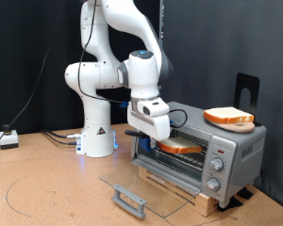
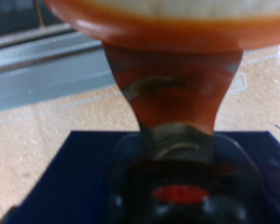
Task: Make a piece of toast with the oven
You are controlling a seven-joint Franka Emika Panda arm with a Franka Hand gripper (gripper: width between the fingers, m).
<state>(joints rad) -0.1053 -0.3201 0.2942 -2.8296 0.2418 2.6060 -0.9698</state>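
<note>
The gripper (image 1: 158,141) hangs at the oven's open mouth, fingers pointed down and closed on the blue block of a spatula, whose blade carries the piece of toast (image 1: 182,148) into the cavity, roughly level with the wire rack. The wrist view confirms the grasp: the orange crust of the piece of toast (image 2: 168,28) spans the top of the frame, and the spatula's dark blue block shows at the bottom.

Beyond the gripper stands the oven (image 1: 231,155), its knobs at the exterior view's right. Its glass door (image 1: 146,184) is dropped flat beneath and in front of the gripper, grey handle at the near edge. A second slice (image 1: 228,117) rests on the oven's roof, above and past the hand, well apart from it.

The step in hand appears to be loading: the slice looks partly inside, and I cannot tell whether it already rests on the rack or floats just above it. Finishing the placement would call for a level slice, low enough to settle on the wires.

Room is tight. The cavity's upper lip sits just above the toast and close to the gripper body, and the door lies just beneath. The open floor (image 1: 47,188) behind the hand, towards the exterior view's left, offers free space
</note>
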